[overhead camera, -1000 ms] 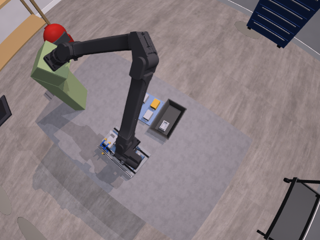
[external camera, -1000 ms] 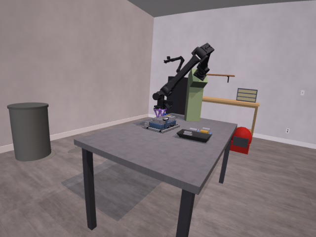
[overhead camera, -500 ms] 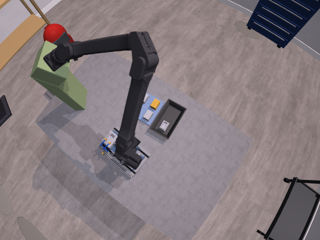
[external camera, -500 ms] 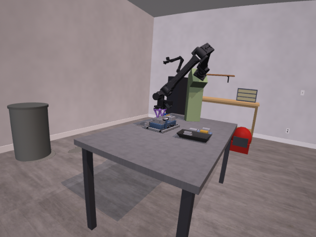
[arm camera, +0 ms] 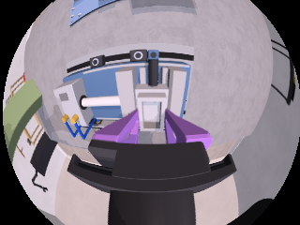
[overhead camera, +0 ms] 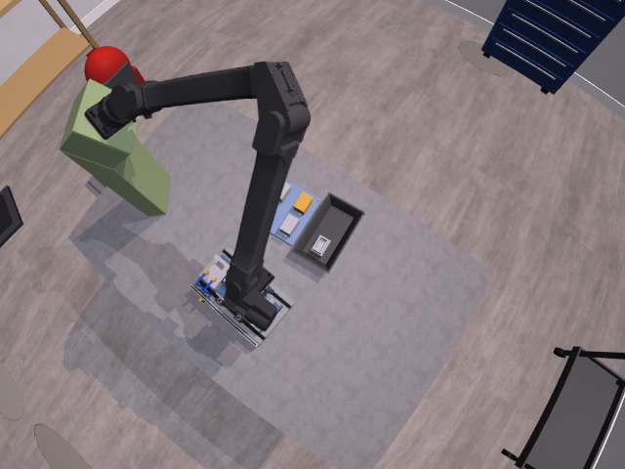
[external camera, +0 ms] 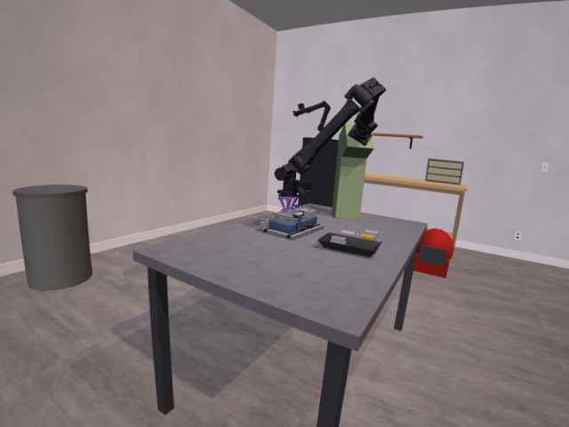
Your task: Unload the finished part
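Finished part: pale grey block, seated in the vise, pocket facing up, long axis running away from the wrist camera across the vise's screw line. End effector: purple fingers pressed against both long sides of the part, clamped on it.

Vise: blue body on a light base plate, standing on the bench.

Outfeed tray: dark, rectangular, just beside the vise; holds one grey pocketed block lying flat near one end.

Blue mat: touching the tray's long side; carries an orange block and a pale grey block.
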